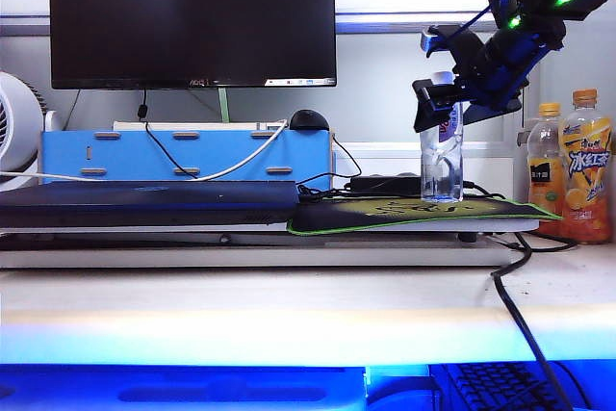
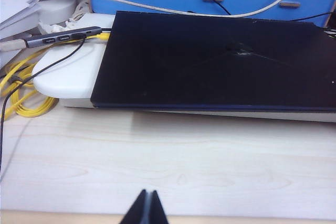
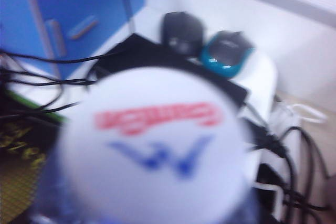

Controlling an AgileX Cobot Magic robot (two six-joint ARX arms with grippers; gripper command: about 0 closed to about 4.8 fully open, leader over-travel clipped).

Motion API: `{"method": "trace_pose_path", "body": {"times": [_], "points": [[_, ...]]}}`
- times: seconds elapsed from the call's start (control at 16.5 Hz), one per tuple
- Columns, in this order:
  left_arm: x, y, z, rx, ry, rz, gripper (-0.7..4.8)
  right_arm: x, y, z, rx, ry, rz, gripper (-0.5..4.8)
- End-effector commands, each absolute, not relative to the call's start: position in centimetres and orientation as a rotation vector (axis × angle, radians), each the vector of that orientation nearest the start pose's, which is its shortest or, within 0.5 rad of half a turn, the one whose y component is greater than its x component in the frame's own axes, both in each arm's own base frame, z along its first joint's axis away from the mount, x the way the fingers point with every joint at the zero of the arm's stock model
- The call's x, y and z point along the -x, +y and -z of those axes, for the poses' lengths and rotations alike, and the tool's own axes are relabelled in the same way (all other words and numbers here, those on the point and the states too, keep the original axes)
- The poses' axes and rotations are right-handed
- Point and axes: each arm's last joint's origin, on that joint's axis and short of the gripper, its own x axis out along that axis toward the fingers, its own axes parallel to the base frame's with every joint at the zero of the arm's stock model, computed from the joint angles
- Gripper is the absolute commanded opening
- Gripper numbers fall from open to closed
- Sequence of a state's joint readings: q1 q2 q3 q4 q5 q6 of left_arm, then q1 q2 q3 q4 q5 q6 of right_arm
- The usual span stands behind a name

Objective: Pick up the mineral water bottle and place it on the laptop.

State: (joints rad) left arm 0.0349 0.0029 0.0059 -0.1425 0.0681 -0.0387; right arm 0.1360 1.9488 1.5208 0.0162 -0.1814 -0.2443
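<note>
Exterior view, progress: I judge the task barely begun. The clear plastic mineral water bottle with white cap and red-lettered label (image 1: pixel 442 146) stands upright on the black-and-yellow green-edged mouse pad (image 1: pixel 414 212), at about 3 o'clock of the wide, flat dark navy laptop (image 1: pixel 149 202) and well apart from it.
Exterior view, right gripper: my right gripper (image 1: pixel 435 93) hangs at the bottle's neck, jaws spread wide on either side of the cap. I see no squeeze on the plastic, so I read it as released, not yet grasping.
Exterior view, left to do: clamp, lift, carry towards 9 o'clock, set down on the laptop lid.
Left wrist view, laptop: the lid (image 2: pixel 220 61) lies bare, nothing standing on it.
Left wrist view, left gripper: my left gripper (image 2: pixel 146 209) is parked over the pale wooden surface (image 2: pixel 168 161) at 6 o'clock of the laptop, fingertips pressed together, holding nothing.
Right wrist view, bottle: the white cap (image 3: pixel 152 145) fills the frame, just below the camera.
Right wrist view, hidden: heavy blur; the fingers are out of frame, so contact with the bottle cannot be checked here. Its base is hidden too.
</note>
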Motion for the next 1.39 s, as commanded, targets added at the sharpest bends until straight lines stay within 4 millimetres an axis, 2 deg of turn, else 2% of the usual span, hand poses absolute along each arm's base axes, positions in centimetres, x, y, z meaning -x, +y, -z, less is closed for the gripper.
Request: {"method": "trace_pose_path", "body": {"times": [0.06, 0.12, 0.24, 0.3, 0.42, 0.54, 0.73, 0.79, 1.03, 1.39], "points": [[-9.6, 0.1, -15.2, 0.045, 0.136, 0.034, -0.02, -44.9, 6.7, -26.7, 0.219, 0.359, -0.369, 4.48], [-9.6, 0.1, -15.2, 0.045, 0.136, 0.034, -0.02, -44.9, 6.8, -26.7, 0.218, 0.360, -0.372, 3.78], [-9.6, 0.1, -15.2, 0.045, 0.136, 0.034, -0.02, -44.9, 6.8, -26.7, 0.216, 0.360, -0.379, 2.80], [-9.6, 0.1, -15.2, 0.045, 0.136, 0.034, -0.02, -44.9, 6.8, -26.7, 0.217, 0.359, -0.379, 2.01], [-9.6, 0.1, -15.2, 0.045, 0.136, 0.034, -0.02, -44.9, 6.8, -26.7, 0.216, 0.359, -0.382, 1.44], [-9.6, 0.1, -15.2, 0.045, 0.136, 0.034, -0.02, -44.9, 6.8, -26.7, 0.216, 0.359, -0.382, 1.40], [-9.6, 0.1, -15.2, 0.045, 0.136, 0.034, -0.02, -44.9, 6.8, -26.7, 0.216, 0.359, -0.382, 0.77], [-9.6, 0.1, -15.2, 0.045, 0.136, 0.034, -0.02, -44.8, 6.8, -26.7, 0.216, 0.364, -0.383, 0.03], [-9.6, 0.1, -15.2, 0.045, 0.136, 0.034, -0.02, -44.8, 6.8, -26.5, 0.216, 0.381, -0.385, -0.05], [-9.6, 0.1, -15.2, 0.045, 0.136, 0.034, -0.02, -43.9, 6.7, -28.3, 0.211, 0.352, -0.406, -0.05]]}}
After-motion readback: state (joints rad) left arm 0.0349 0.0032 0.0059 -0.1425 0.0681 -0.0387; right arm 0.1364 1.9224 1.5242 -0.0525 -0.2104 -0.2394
